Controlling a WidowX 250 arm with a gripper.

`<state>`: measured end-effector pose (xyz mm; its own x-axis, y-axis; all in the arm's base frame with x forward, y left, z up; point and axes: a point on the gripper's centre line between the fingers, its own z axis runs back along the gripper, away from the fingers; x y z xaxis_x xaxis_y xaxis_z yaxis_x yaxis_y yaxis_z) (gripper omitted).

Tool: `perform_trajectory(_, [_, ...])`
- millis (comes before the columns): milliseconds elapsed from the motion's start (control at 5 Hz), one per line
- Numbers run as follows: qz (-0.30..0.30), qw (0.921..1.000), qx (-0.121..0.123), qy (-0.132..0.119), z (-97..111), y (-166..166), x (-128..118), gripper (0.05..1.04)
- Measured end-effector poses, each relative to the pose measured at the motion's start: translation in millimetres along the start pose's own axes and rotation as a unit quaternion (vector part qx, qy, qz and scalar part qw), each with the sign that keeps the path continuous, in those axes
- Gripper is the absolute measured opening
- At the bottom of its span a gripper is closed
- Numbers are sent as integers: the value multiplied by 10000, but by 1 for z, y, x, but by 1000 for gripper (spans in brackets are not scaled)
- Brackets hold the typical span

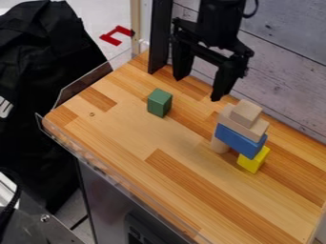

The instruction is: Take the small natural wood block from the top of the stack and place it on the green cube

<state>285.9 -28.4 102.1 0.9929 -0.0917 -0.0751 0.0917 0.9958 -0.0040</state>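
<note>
Striped wood covers the tabletop (121, 136), with a grey plank wall (286, 78) along its far right side and black cloth (38, 57) beyond its left edge. Over the far part hangs the black gripper (198, 89), its two fingers spread well apart. Just left of it and nearer me, a green block (159, 103) stands upright. To the right, a yellow block (253, 162) and a pale cylinder (218, 146) sit under a blue block (239, 141), topped by a flat wooden piece (253, 131) and a small wooden block (246, 112).
</note>
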Motion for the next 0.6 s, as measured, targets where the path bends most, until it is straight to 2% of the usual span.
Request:
perform_trajectory(400, [117, 9999, -71, 47, -5, -3, 6, 1000])
perform_trajectory(600, [108, 9999, -29, 41, -7, -11, 11, 1000])
